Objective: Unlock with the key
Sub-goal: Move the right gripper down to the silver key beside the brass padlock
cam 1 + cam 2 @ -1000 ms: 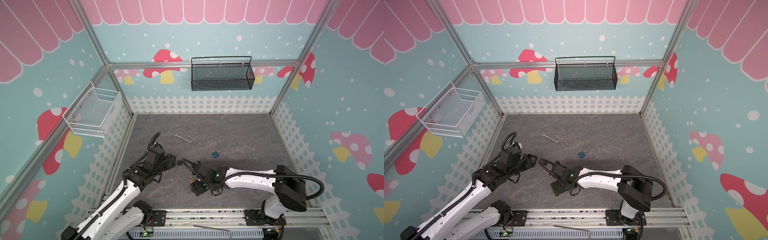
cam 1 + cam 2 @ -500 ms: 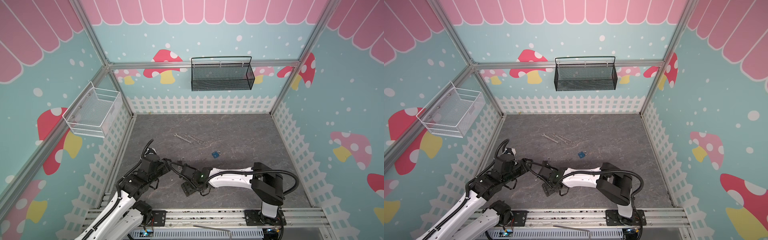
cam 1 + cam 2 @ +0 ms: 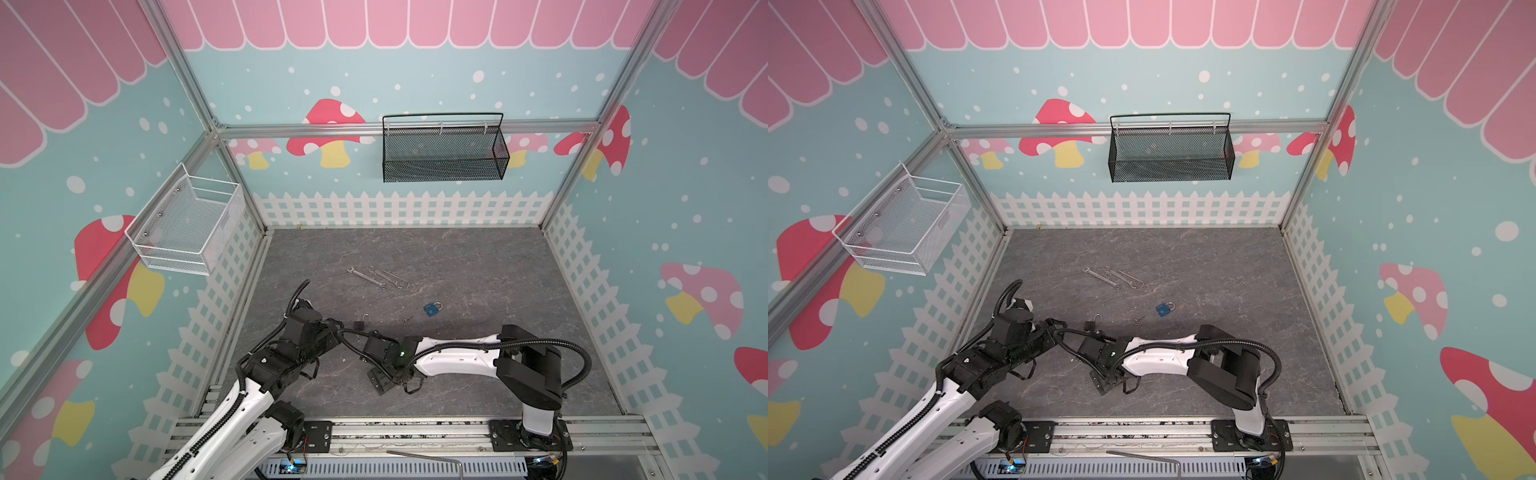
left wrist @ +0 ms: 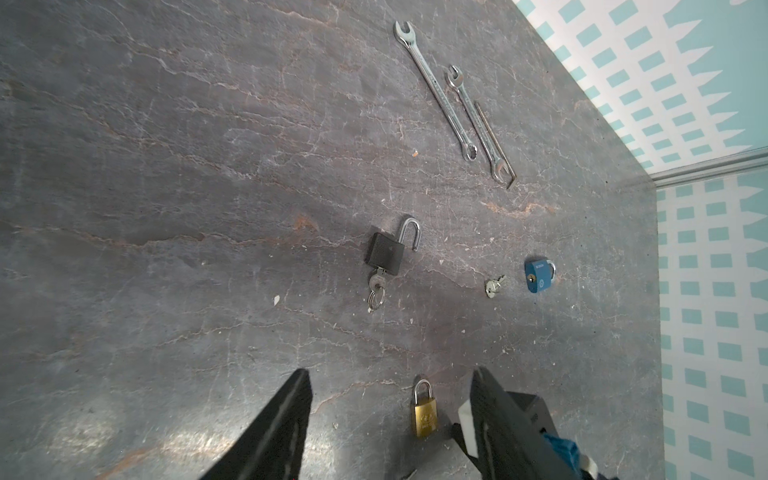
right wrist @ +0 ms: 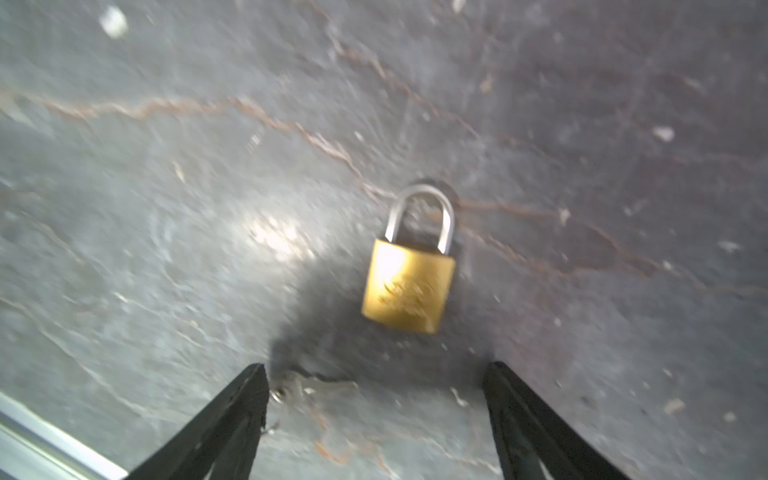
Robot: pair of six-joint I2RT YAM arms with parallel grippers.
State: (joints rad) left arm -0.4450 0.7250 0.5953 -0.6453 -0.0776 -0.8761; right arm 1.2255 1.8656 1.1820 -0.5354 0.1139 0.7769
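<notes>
The right arm [image 3: 457,357] has lowered a little. Both the left pincer [image 4: 390,371] and the right pincer [image 5: 375,366] hang spread, empty. The key [image 4: 377,284] sits in the opened black padlock [image 4: 384,253] on the counter [image 4: 166,166]. Crowded wrists could collide, knocking the brass padlock [image 5: 409,286].

The tabletop [image 4: 166,166] under me looks like dark veined stone, smooth with a dull sheen. The brass padlock [image 5: 409,286] is glossy golden metal with a polished steel shackle. The black padlock [image 4: 384,252] has a matt body. The wrenches [image 4: 436,91] are bright chromed metal. The fingers [image 5: 224,419] of my right gripper [image 5: 375,365] look matt black.
</notes>
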